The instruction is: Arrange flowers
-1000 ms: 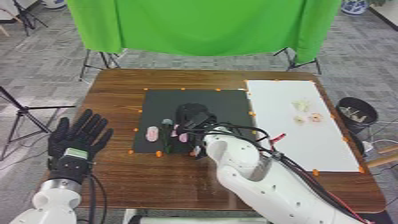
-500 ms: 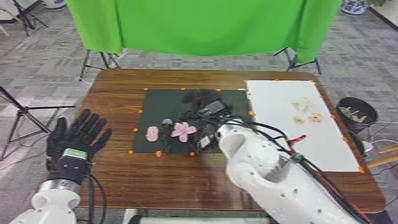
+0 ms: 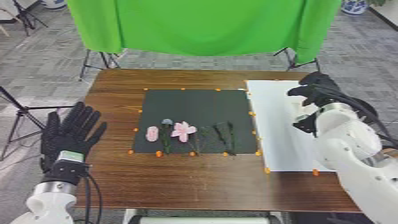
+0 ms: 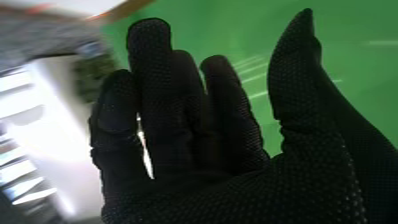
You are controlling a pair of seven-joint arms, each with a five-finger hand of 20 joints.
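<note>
Closest to me, the brown wooden table [image 3: 195, 185] runs out on the near side of a black rectangular mat, my landmark here. Left of that mat, the robot's left hand [image 3: 64, 135] in its black fabric glove is open, its fingers straight and spread.

On the mat's nearer half lie the flowers: two slender dark green stems [image 3: 233, 139] toward its right edge, and a pale pink, oblong flower head [image 3: 152, 133] near its left edge. Between these is a pink flower with broad pointed petals [image 3: 183, 130], with a small grey-blue rounded bloom on a green stem [image 3: 167, 121] just to its left. Small orange dabs [image 3: 160, 153] dot the mat's border.

Right of the mat is a smooth white rectangular sheet [image 3: 284, 145]. The robot's right hand [image 3: 318, 90], also gloved in black, is over the sheet's farther part; it is partly open and holding nothing, fingers curled, thumb apart from them. Something cream-coloured [image 3: 306, 107] is partly hidden beside it.

Well beyond the mat hangs a bright green cloth [image 3: 204, 30].
</note>
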